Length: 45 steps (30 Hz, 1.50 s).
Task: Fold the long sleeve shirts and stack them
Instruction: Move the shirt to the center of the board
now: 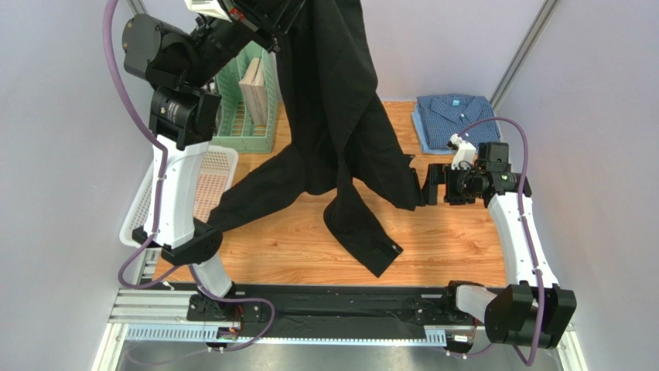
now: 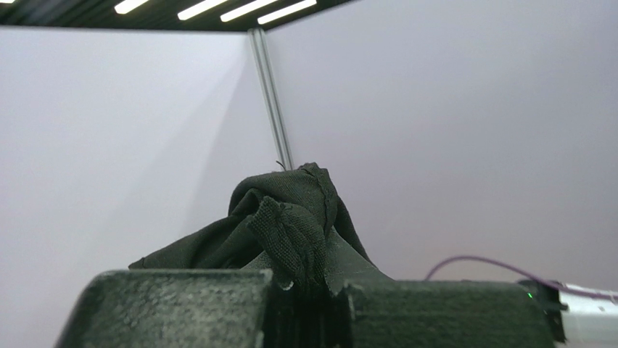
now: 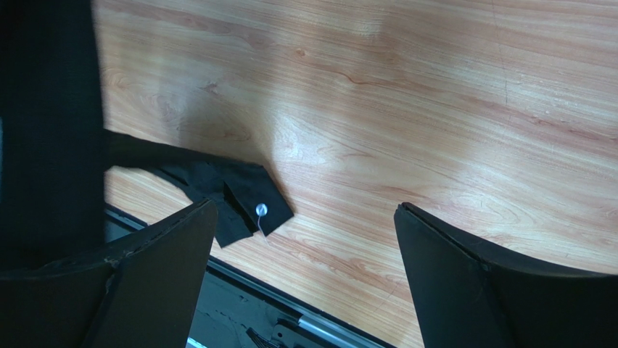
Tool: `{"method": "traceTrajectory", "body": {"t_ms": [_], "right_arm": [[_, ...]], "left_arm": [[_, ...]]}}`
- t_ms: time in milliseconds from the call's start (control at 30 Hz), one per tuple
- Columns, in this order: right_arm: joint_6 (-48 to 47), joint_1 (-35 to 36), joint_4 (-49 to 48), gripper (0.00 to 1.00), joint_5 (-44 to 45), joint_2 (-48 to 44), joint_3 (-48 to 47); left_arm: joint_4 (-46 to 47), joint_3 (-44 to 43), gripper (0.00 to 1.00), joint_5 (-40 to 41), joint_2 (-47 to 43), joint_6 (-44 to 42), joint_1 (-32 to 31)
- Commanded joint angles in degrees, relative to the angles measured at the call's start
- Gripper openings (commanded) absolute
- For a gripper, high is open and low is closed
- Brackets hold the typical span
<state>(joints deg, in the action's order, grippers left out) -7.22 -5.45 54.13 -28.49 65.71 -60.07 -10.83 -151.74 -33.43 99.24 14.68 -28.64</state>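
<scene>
Left arm is way up high, and the left gripper (image 2: 308, 293) is clamped tight on a bunched fold of the black shirt (image 1: 340, 116). In the left wrist view the fabric pokes up from between the closed fingers. The shirt hangs from that grip in a long drape over the middle of the table (image 1: 456, 239). One sleeve trails down and its cuff (image 3: 254, 210) lies on the wood near the front edge, a small white button (image 3: 261, 209) showing on it. The other sleeve stretches off to the left, toward the white basket (image 1: 220, 158).

Over on the right, the right gripper (image 3: 306, 210) sits low, right at the shirt's hanging right edge. Its fingers are spread wide apart with the buttoned cuff and bare table showing between them. Dark cloth fills the left of the right wrist view beside one finger, but I can't tell if it touches.

The blue shirt (image 1: 452, 120) lies folded at the far right corner, well apart from the black one. A green basket (image 1: 244, 116) stands at the far left.
</scene>
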Motion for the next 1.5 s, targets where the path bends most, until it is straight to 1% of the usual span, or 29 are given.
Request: {"method": "traceTrajectory", "body": {"t_ms": [0,133,200,300,367,400,467,500,567,600,633,667,700,733,767,800,833,867,900,933,967,1000,1100,1133,1167,1233,1367,1433,1467], "right_arm": [[-0.7,-0.5,-1.5,1.0,0.6,0.1,-1.8],[-0.5,-0.6,-1.8,1.0,0.4,0.2,-1.5],[-0.3,-0.6,-1.9,1.0,0.5,0.5,-1.7],[-0.4,-0.6,-1.9,1.0,0.1,0.6,-2.1],[-0.4,-0.6,-1.7,1.0,0.1,0.5,-2.4],[-0.7,-0.6,-1.6,1.0,0.2,0.2,-2.3],[-0.9,-0.6,-1.5,1.0,0.1,-0.1,-2.2],[-1.0,-0.6,-1.5,1.0,0.0,-0.2,-2.2],[-1.1,-0.6,-1.4,1.0,-0.2,-0.4,-2.1],[-1.1,-0.6,-1.3,1.0,-0.5,-0.4,-2.1],[-1.0,-0.6,-1.3,1.0,-0.8,-0.4,-2.1],[-1.0,-0.6,-1.3,1.0,-0.9,-0.2,-2.2],[-1.1,-0.6,-1.1,1.0,-1.1,-0.2,-2.2],[-1.1,-0.6,-1.0,1.0,-1.2,-0.1,-2.3],[-1.3,-0.6,-0.9,1.0,-1.3,-0.2,-2.3],[-1.3,-0.6,-0.9,1.0,-1.7,-0.5,-2.2],[-1.3,-0.6,-0.9,1.0,-1.9,-0.5,-2.0],[-1.3,-0.6,-1.0,1.0,-2.1,-0.5,-1.9],[-1.3,-0.6,-1.1,1.0,-2.5,-0.5,-1.7],[-1.3,-0.6,-1.1,1.0,-2.6,-0.3,-1.6],[-1.3,-0.6,-1.1,1.0,-2.8,-0.1,-1.6],[-1.3,-0.6,-1.2,1.0,-3.0,0.0,-1.5],[-1.1,-0.6,-1.5,1.0,-3.4,0.3,-1.5],[-1.1,-0.6,-1.3,1.0,-3.3,0.5,-1.9],[-1.1,-0.6,-1.0,1.0,-3.2,0.5,-2.0],[-1.3,-0.6,-0.7,1.0,-3.1,0.0,-2.1],[-1.6,-0.6,-0.8,1.0,-2.8,-0.5,-1.5],[-1.6,-0.6,-0.7,1.0,-2.7,-0.3,-1.7],[-1.5,-0.6,-0.6,1.0,-2.7,-0.1,-1.9]], "left_arm": [[14.0,-3.5,0.0,5.5,2.4,0.1,-1.5],[17.3,-4.2,0.0,7.7,4.2,-1.4,-3.9],[15.5,-4.0,0.0,7.2,4.9,-1.2,-4.8],[11.5,1.4,0.0,3.7,3.9,-0.1,-6.0],[8.6,9.7,0.0,-0.6,0.7,0.5,-6.1],[5.6,17.8,0.0,-2.0,-1.0,-1.5,-6.1],[2.1,27.1,0.0,-5.8,-7.5,-6.1,-6.1],[-2.4,36.5,0.0,-6.2,-10.0,-12.4,-6.1],[-8.4,45.3,0.0,-4.4,-16.2,-20.0,-6.0],[-15.3,52.3,0.0,-2.4,-17.8,-28.0,-5.9],[-19.5,55.0,0.0,-1.0,-20.1,-32.5,-5.8],[-27.3,57.4,0.07,1.5,-20.8,-35.7,-5.7],[-31.5,60.3,0.17,5.2,-21.4,-40.9,-4.4],[-35.6,61.3,0.35,5.9,-22.1,-43.1,-3.0],[-38.8,62.5,0.65,6.0,-22.6,-44.5,-0.9],[-44.0,64.9,0.79,5.7,-23.1,-48.2,4.1],[-46.9,65.9,0.85,6.9,-23.7,-51.3,6.1],[-52.0,66.8,0.87,8.3,-23.9,-54.6,8.1],[-54.0,69.5,0.88,11.2,-24.3,-62.8,11.1],[-55.5,71.0,0.89,14.7,-24.2,-66.1,11.7],[-56.2,72.4,0.94,18.1,-24.1,-70.7,11.9],[-56.2,75.1,0.94,22.9,-23.9,-73.0,12.1],[-53.3,76.5,0.96,29.8,-20.6,-76.7,12.1],[-53.6,76.0,0.96,31.4,-16.8,-77.5,12.1],[-54.6,75.4,0.99,32.9,-14.9,-78.8,12.1],[-55.4,74.8,0.99,36.4,-10.8,-80.4,12.1],[-50.5,78.9,0.99,40.9,-7.8,-83.3,11.9],[-48.6,81.2,0.95,45.0,-5.9,-83.8,11.9],[-48.1,81.7,0.85,45.8,-5.4,-83.9,11.9]]}}
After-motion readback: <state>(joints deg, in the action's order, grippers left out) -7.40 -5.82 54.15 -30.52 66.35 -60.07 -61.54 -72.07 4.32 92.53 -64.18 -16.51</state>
